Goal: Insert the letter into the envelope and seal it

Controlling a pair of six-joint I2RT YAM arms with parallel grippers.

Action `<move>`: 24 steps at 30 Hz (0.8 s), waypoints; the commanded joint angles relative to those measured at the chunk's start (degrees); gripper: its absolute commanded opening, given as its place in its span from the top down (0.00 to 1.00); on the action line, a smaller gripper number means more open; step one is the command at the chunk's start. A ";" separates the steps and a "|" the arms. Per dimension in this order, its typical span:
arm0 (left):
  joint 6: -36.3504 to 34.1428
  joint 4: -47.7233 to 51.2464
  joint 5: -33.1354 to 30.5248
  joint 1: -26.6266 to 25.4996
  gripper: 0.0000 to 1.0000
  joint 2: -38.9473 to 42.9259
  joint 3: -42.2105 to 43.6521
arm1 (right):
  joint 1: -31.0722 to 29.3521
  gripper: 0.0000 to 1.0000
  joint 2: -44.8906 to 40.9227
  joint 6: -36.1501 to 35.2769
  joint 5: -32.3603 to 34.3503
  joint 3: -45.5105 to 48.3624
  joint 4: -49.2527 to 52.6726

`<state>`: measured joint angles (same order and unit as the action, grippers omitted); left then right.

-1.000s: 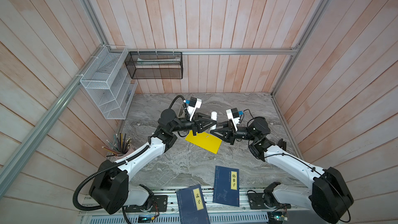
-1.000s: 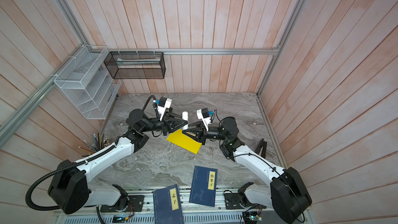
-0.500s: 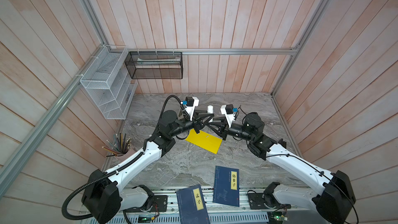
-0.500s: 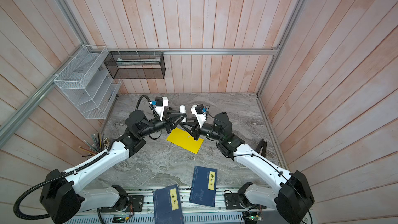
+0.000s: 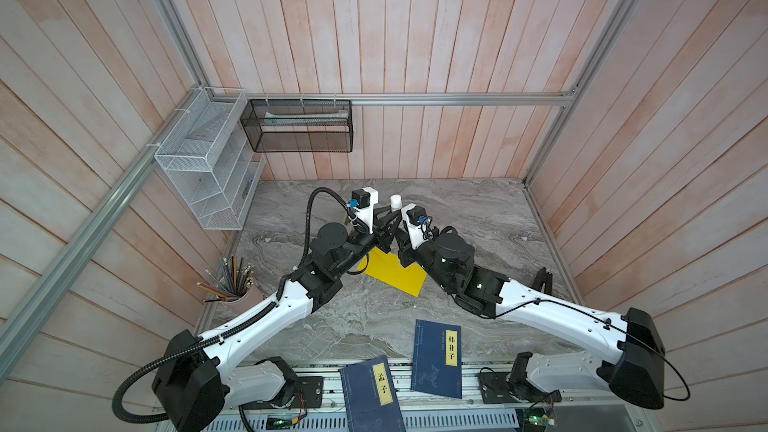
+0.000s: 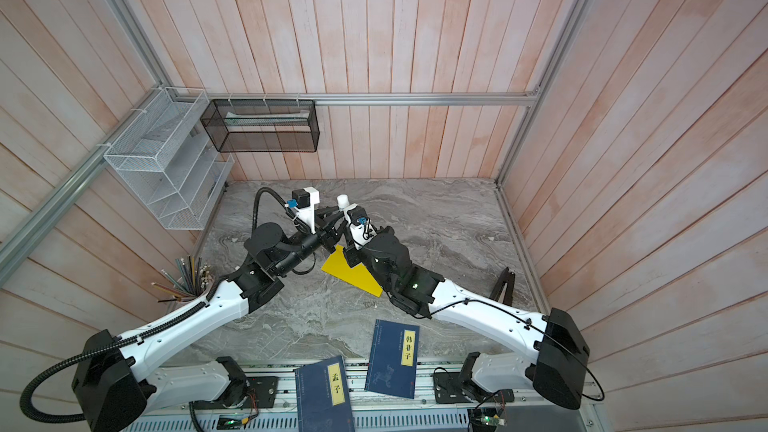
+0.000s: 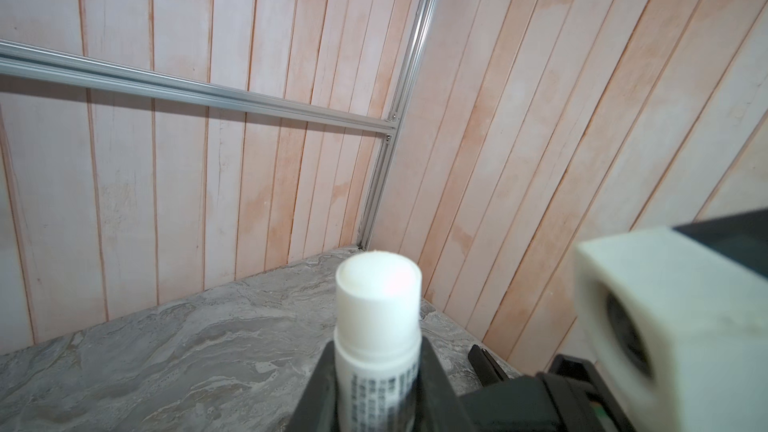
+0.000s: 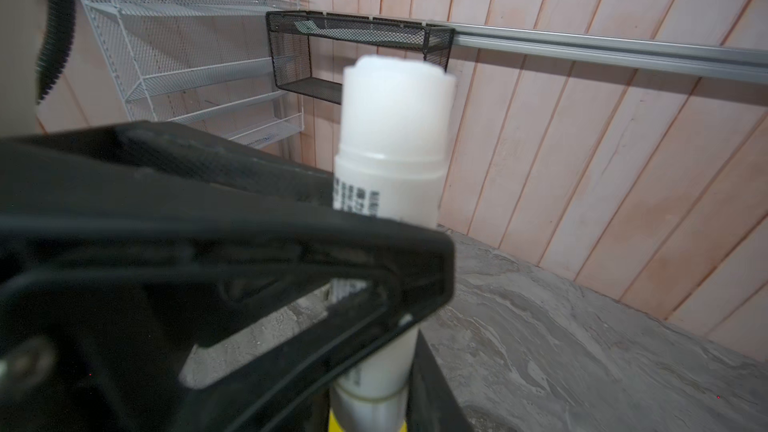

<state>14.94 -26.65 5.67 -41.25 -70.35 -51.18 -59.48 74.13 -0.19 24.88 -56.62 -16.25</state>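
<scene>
A white glue stick (image 5: 395, 201) (image 6: 343, 200) stands raised above the table's back middle, held between both arms. My left gripper (image 7: 376, 371) is shut on its printed body (image 7: 376, 313). My right gripper (image 8: 370, 392) is shut on the same stick (image 8: 392, 118) lower down, near its yellowish base. In both top views the two grippers (image 5: 384, 224) (image 5: 397, 231) meet just below the white top. The yellow envelope (image 5: 395, 273) (image 6: 349, 273) lies flat on the marble beneath them, partly covered by the arms. The letter does not show in any view.
Two dark blue books (image 5: 438, 357) (image 5: 372, 392) lie at the table's front edge. A pencil cup (image 5: 239, 299) stands at the left. A white wire rack (image 5: 208, 160) and a black mesh basket (image 5: 299, 130) hang on the walls. A black stand (image 5: 542, 280) sits at the right.
Both arms have moved toward the back, carrying the glue stick with them. The envelope has stayed where it was.
</scene>
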 commanded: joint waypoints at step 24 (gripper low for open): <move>15.56 -8.41 42.12 11.90 1.00 -3.07 -1.98 | 23.85 0.40 -9.30 18.22 -73.67 15.39 -22.82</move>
<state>26.02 -27.27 38.79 -29.54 -72.42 -52.47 -35.83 64.01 13.43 -41.19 -41.50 -31.68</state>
